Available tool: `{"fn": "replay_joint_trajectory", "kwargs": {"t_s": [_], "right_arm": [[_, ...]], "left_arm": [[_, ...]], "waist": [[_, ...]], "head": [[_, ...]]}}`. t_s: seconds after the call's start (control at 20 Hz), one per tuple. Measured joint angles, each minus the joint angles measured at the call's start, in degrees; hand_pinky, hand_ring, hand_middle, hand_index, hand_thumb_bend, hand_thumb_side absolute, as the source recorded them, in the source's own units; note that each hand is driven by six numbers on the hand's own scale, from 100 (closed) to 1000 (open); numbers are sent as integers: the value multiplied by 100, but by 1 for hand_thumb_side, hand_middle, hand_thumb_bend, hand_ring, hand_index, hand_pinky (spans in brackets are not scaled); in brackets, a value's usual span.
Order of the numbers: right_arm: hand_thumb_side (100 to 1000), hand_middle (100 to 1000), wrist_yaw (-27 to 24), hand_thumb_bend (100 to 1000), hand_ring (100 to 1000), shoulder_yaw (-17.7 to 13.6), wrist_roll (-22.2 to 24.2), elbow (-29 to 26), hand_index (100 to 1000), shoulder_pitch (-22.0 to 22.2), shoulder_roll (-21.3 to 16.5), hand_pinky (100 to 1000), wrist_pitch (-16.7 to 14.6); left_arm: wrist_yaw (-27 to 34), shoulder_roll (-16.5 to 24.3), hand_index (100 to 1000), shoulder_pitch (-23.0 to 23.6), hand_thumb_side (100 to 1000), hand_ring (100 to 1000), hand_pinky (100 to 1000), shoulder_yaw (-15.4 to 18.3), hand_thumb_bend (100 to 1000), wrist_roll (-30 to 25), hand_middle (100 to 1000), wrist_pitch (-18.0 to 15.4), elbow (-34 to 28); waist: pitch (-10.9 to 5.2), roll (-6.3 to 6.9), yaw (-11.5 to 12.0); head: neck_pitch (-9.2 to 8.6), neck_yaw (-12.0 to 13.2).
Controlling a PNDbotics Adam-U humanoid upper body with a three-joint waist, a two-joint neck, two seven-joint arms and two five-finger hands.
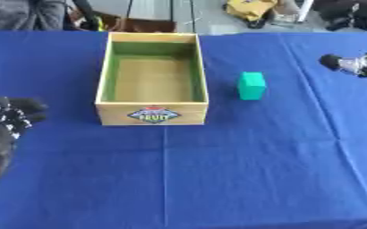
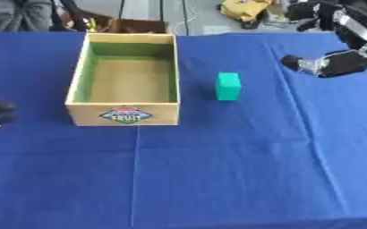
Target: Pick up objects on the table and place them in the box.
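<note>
So the right hand (image 2: 327, 63) is hanging in the upper right of the frame, off to the right of the green block (image 2: 228, 86) and clearly apart from it, holding nothing. It looks open, with the thumb and fingers spread apart. The left hand (image 1: 6, 123) is parked at the left edge around mid-height, fingers stretched out with nothing in them, just idle. Moving outward from there, the green block stands upright on the blue tabletop (image 1: 241, 170), just to the right of the wooden box (image 1: 152, 112) with a little gap between them, not touching. The box sits upper-middle of the frame, long side running away from the camera, with a colourful sticker on the near wall and green inner walls. Inside it there's nothing at all, just the bare wood floor. So as far as I can judge, nothing's in the box yet: the block is the only loose thing I can see, and it needs grabbing and dropping in.
</note>
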Motion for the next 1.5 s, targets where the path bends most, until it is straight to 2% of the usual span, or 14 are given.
{"fn": "replay_joint_trajectory", "kwargs": {"t_s": [0.4, 0.65, 0.85, 1.25, 1.3, 1.35, 1.5], "right_arm": [[541, 849, 1239, 496, 901, 103, 296, 1531, 944, -744, 377, 804, -266], [546, 852, 1838, 502, 902, 105, 302, 2134, 946, -989, 599, 804, -439], [581, 865, 2075, 509, 907, 137, 268, 2313, 951, -1034, 670, 810, -569], [607, 866, 2483, 507, 912, 322, 459, 2433, 952, -1158, 1088, 815, -815], [626, 866, 2501, 534, 912, 337, 483, 2448, 952, -1187, 1122, 815, -835], [608, 867, 2524, 506, 912, 350, 505, 2453, 952, -1203, 1155, 815, -854], [609, 867, 2570, 498, 912, 369, 558, 2476, 952, -1240, 1243, 816, -891]], "left_arm": [[13, -1, 680, -22, 1000, 795, 833, -47, 377, -54, 619, 5, 29], [15, -1, 680, -27, 1000, 795, 833, -72, 377, -82, 619, 13, 31], [16, -3, 680, -38, 1000, 795, 833, -85, 378, -88, 619, 15, 31], [16, -8, 680, -56, 1000, 794, 833, -109, 379, -127, 618, 20, 31], [16, -8, 680, -57, 1000, 794, 833, -109, 379, -129, 618, 19, 31], [16, -10, 680, -58, 1000, 794, 833, -110, 379, -130, 618, 19, 31], [16, -28, 680, -60, 1000, 794, 833, -110, 380, -132, 618, 18, 31]], "waist": [[-10, 1, 114], [-20, 3, 139], [-20, 6, 182], [-20, 6, 224], [-20, 6, 229], [-20, 6, 237], [-21, 8, 249]], "head": [[0, -116], [0, -167], [0, -209], [0, -280], [0, -289], [0, -298], [0, -311]]}}
